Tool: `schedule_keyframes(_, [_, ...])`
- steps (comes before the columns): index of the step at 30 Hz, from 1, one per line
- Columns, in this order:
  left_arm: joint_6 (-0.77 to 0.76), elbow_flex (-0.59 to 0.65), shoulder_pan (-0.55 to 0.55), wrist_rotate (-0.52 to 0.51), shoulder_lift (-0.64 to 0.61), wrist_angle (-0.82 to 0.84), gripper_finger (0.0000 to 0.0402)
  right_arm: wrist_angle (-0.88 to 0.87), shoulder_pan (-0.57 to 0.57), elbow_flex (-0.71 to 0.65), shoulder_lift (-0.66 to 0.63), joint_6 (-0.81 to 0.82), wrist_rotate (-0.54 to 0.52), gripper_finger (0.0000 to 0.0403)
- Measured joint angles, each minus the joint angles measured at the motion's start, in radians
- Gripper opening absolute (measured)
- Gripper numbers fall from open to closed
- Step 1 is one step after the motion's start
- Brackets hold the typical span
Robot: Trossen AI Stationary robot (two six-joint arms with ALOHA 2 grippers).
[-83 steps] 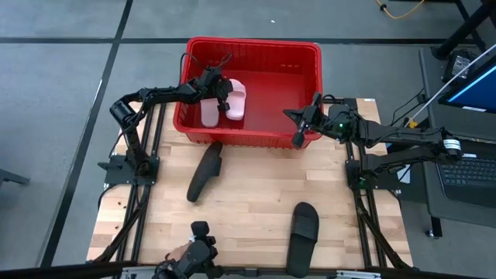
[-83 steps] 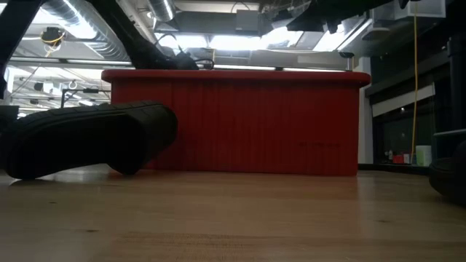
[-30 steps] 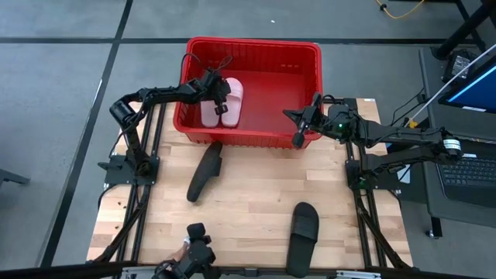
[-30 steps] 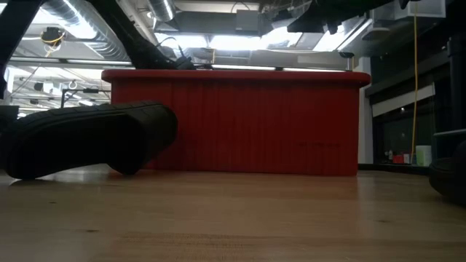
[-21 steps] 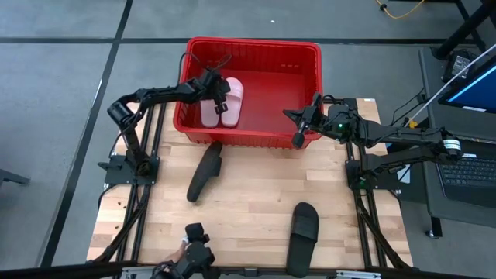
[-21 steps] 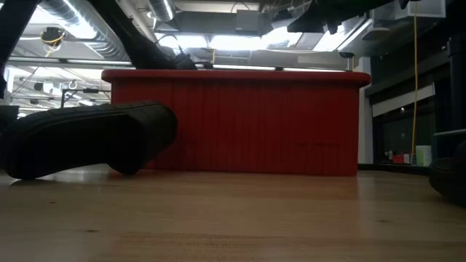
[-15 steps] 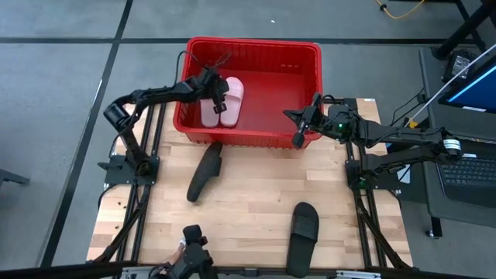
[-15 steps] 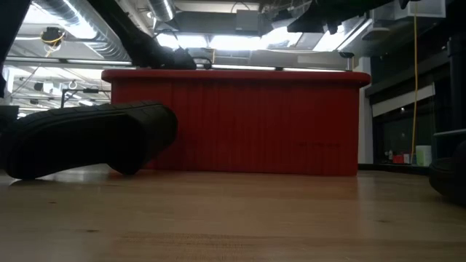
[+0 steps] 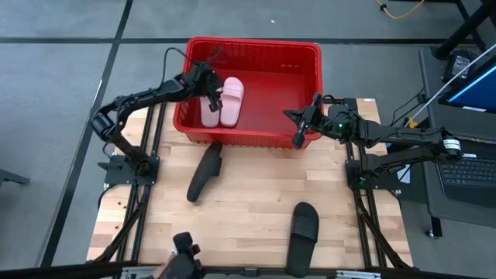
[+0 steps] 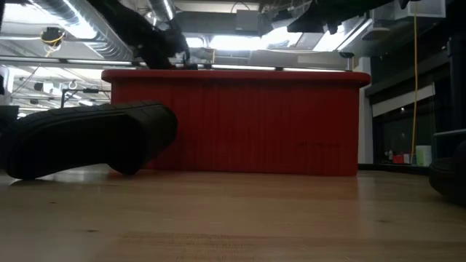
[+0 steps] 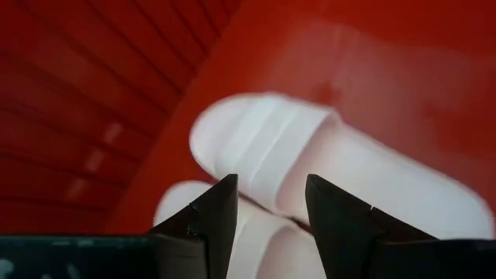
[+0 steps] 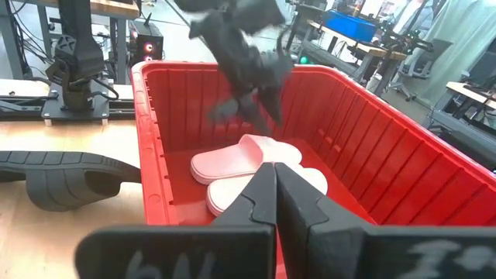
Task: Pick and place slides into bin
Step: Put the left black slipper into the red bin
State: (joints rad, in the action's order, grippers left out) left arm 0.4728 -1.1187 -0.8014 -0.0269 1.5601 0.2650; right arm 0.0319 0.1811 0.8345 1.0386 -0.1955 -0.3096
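Hovering empty above two pale pink slides [image 9: 221, 101] lying in the red bin [image 9: 310, 54], the left gripper [image 9: 208, 81], fingers apart, should lift straight clear of the rim before reaching for the black slide [image 9: 205, 170] on the table.

This was a robotics lab or workshop, not a home. The wooden table [image 9: 248, 194] sat in a black metal frame on a grey concrete floor [image 9: 62, 93] marked with dark lines. Overhead ran bare silver ducts [image 10: 65, 29] and strip lights [image 10: 218, 42]. Beside the table stood a laptop [image 9: 469, 174], a yellow cable [image 9: 399, 9] lay on the floor, and workbenches [image 12: 364, 50] with a blue crate [image 12: 353, 22] and an office chair [image 12: 422, 58] filled the room behind.
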Motion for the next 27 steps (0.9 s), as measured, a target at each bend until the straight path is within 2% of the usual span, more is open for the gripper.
schedule_keyframes(7, [-0.016, 0.000, 0.049, 0.002, -0.158, 0.000, 0.0129, 0.000, 0.000, 0.000, 0.000, -0.018, 0.000, 0.0003])
schedule_keyframes(13, [-0.019, 0.000, 0.123, 0.002, -0.288, 0.000, 0.0068, 0.001, 0.000, 0.000, 0.000, -0.019, 0.001, 0.0003])
schedule_keyframes(20, [-0.075, 0.000, 0.209, 0.009, -0.392, 0.017, 0.0007, -0.003, 0.000, 0.005, 0.000, -0.023, 0.061, 0.0003])
schedule_keyframes(27, [-0.067, 0.000, 0.325, 0.018, -0.473, 0.067, 0.0002, -0.019, -0.015, 0.065, 0.000, -0.018, 0.060, 0.0003])
